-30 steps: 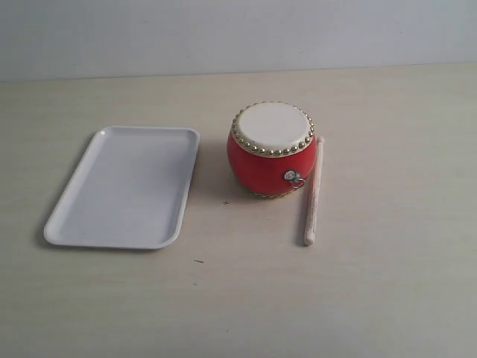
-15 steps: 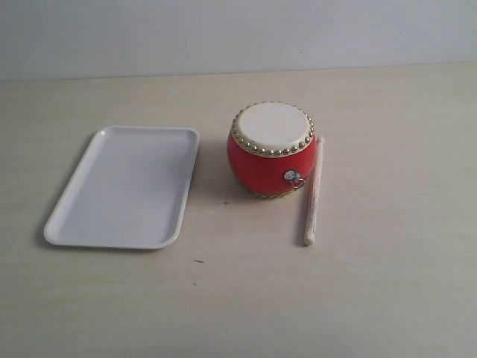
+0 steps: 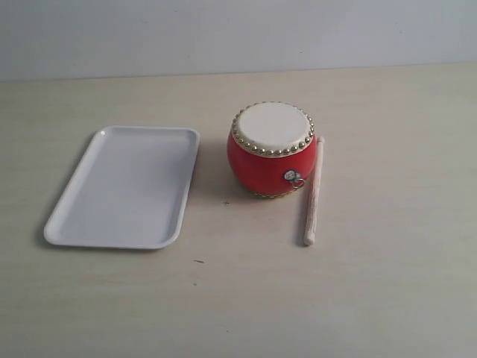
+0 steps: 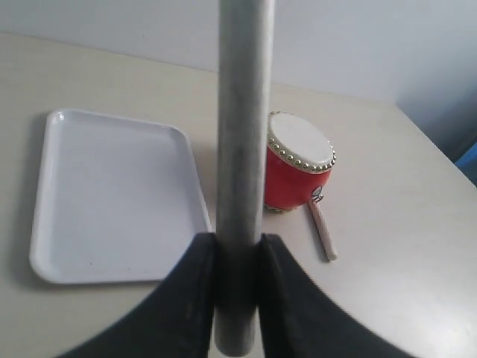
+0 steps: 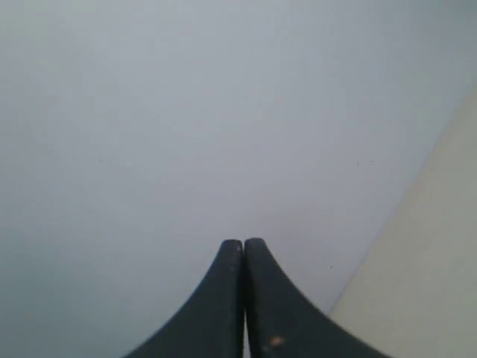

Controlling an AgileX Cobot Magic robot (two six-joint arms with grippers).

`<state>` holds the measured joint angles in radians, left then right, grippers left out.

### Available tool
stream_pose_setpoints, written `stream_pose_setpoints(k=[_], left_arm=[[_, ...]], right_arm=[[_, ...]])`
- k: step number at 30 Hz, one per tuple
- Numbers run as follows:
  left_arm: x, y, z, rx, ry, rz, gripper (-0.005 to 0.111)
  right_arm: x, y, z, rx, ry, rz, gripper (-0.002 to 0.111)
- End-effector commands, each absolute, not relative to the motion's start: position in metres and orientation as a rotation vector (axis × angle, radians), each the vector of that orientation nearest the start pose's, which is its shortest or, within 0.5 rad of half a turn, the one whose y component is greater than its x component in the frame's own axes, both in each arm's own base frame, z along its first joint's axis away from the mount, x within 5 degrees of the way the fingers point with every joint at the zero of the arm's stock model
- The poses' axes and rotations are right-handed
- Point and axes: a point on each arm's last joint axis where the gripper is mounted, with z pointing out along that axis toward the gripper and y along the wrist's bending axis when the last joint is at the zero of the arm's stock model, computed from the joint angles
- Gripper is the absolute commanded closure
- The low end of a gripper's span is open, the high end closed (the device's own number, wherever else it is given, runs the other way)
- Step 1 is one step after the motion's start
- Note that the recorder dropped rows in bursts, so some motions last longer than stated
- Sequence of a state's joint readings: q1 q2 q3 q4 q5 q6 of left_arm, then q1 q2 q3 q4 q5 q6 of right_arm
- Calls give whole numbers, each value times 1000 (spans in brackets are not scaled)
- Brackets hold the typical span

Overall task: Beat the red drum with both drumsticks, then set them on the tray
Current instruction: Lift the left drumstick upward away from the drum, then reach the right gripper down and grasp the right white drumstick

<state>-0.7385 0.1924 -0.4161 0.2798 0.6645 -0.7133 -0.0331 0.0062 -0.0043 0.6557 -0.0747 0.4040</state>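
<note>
The red drum (image 3: pixel 270 153) stands upright on the table, its cream skin facing up, with the white tray (image 3: pixel 123 186) lying empty to its left. One drumstick (image 3: pixel 314 192) lies flat on the table along the drum's right side, close to it. A second drumstick (image 4: pixel 244 112) looks grey and blurred in the left wrist view, held in the air above the table. My left gripper (image 4: pixel 238 239) is shut on its lower end. That view also shows the drum (image 4: pixel 297 168), the tray (image 4: pixel 112 194) and the lying drumstick (image 4: pixel 324 231). My right gripper (image 5: pixel 244 242) is shut on nothing, facing a pale wall. Neither gripper shows in the exterior view.
The pale wooden table (image 3: pixel 387 283) runs back to a light wall (image 3: pixel 238 33). In the right wrist view a strip of the table (image 5: pixel 432 283) shows at one side.
</note>
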Motion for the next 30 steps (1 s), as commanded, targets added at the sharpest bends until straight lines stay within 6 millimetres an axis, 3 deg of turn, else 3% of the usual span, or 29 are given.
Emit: stream_pose_setpoints(k=[1,4,8,12,16,19,25,30], left_arm=[[45,-20,281,165,1945,-634,107],[48,-22,274,173,1978,-615,107],[56,-30,271,192,2023,-589,107],[68,-42,267,240,2089,-538,107],[80,-55,262,273,2132,-523,107],[87,-63,260,289,2142,-526,107],[86,-63,261,284,2134,-547,107],[86,-63,261,285,2130,-547,107]], right_arm=[[55,-6,218,818,1234,838,108],[58,1,221,783,1374,828,108],[75,9,248,596,1652,647,108],[113,17,278,563,1918,656,108],[159,21,286,658,2021,738,108],[189,23,278,686,2098,765,108],[243,60,271,278,2462,823,100],[262,97,242,167,2741,521,97]])
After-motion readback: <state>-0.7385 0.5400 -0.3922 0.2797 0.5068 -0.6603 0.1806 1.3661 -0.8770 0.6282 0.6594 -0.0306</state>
